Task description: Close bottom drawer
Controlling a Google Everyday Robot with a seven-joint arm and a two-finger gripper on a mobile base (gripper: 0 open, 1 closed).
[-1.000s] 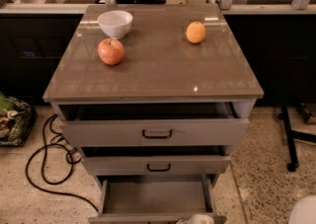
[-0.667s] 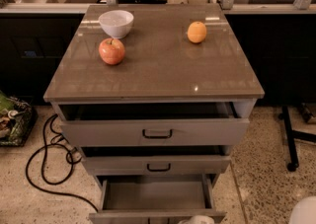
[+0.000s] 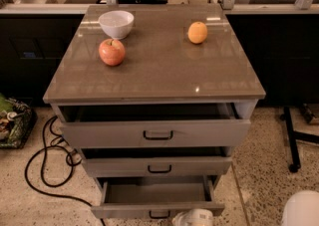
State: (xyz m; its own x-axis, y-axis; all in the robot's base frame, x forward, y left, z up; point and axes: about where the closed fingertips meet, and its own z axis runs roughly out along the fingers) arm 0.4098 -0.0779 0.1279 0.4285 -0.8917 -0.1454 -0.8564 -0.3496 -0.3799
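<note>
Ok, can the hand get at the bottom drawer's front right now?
Probably yes: the hand sits low in view, right at the front of the open bottom drawer, beside its black handle, with nothing seen between them.

The robot's white rounded plastic gripper (image 3: 193,217) is peeking in at the bottom edge; a smooth white rounded shell (image 3: 301,210) is showing bottom right.

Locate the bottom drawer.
Camera view, bottom centre: the bottom grey drawer is pulled out beneath the middle grey drawer, the white gripper at its front edge beside the black loop handle.
</note>
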